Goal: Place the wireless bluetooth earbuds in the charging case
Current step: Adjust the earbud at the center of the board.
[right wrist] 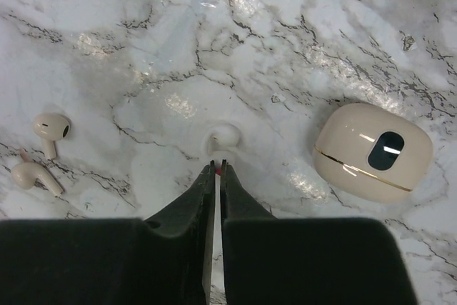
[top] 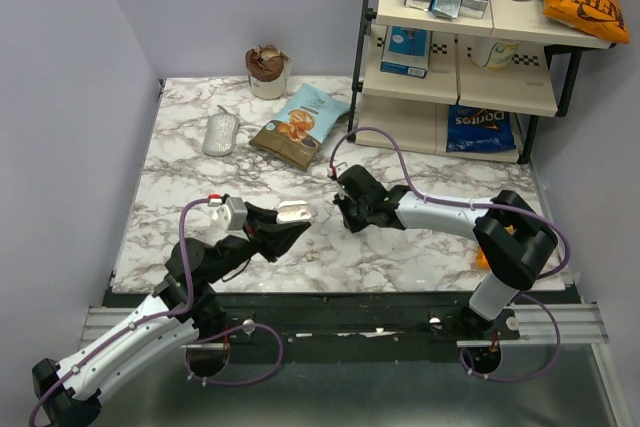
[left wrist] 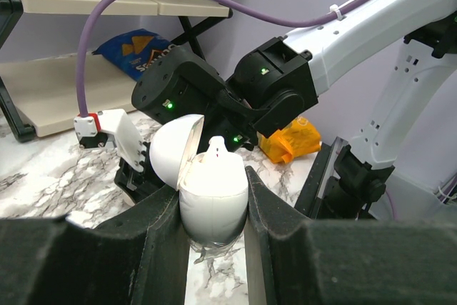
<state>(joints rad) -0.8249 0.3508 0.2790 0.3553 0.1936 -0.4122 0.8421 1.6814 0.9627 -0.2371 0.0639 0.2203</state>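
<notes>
Two grippers, only one of them clenched on a piece of the earbud set.

Your left gripper (left wrist: 212, 201) is clamping the charging case (left wrist: 213, 180) by its lower body, low in the middle of the left wrist view. The case's lid (left wrist: 173, 151) is swung open to the left, and a small white tip is showing above the body's rim. Your right gripper (right wrist: 216, 169) is pointing down at the marble table (right wrist: 300, 26). Its fingertips are nearly together and are holding nothing, close to one earbud (right wrist: 221, 137), whose rounded head is lying just above the tips at the centre of the right wrist view. At the left edge of that view two more earbuds (right wrist: 50, 130) are lying close together, well apart from the first one. At the right a closed cream case (right wrist: 373, 151) with a dark oval window is sitting clear of the fingers.
</notes>
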